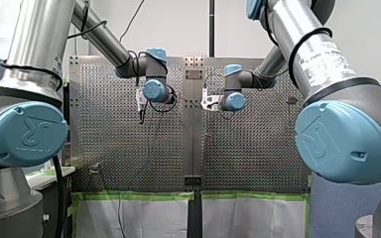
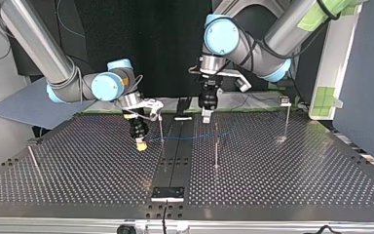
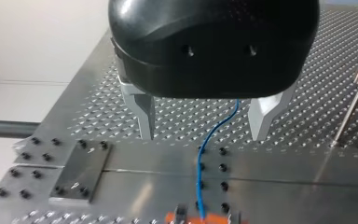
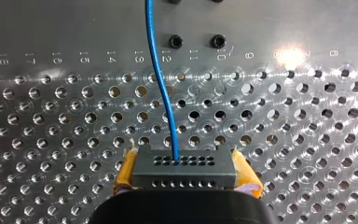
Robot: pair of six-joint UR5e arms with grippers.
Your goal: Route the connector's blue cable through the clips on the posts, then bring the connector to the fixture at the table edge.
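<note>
The right gripper [image 4: 185,171] clamps the rigid connector [image 4: 184,165] — the surest hold; its blue cable [image 4: 161,88] looks limp, threading the left gripper [image 3: 204,135], jaws apart.

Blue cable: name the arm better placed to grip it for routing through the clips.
Probably my left. Its open black gripper hangs over the thin blue cable, metal fingers either side; my right gripper is shut on the grey rectangular connector.

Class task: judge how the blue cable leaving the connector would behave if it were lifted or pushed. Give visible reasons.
The blue cable is probably floppy: it leaves the connector in loose curves. It looks thin, so likely light. A push would probably bend it sideways, not move the connector, clamped in my right gripper.
</note>
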